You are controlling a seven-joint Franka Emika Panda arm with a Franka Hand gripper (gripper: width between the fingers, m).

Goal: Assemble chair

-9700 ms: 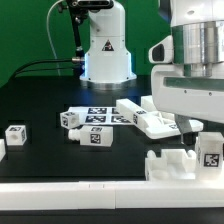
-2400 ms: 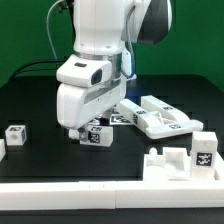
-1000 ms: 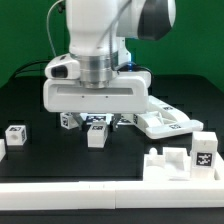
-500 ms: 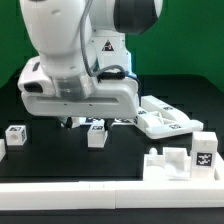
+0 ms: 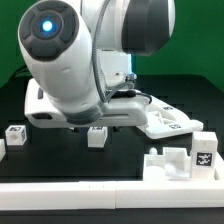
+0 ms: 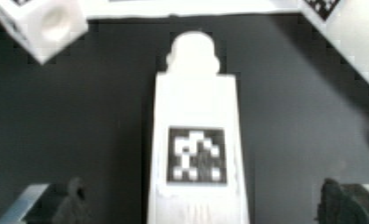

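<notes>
At the exterior view's left sits one small tagged cube [image 5: 15, 133]. Mid-table, one white bar [image 6: 195, 110] lies between the fingers of the gripper [image 6: 207, 203], which gapes wide and holds nothing. The bar's long axis crosses their closing line. Rightward lies one flat slab [image 5: 165, 120], then one notched block [image 5: 172, 163], nearer.
</notes>
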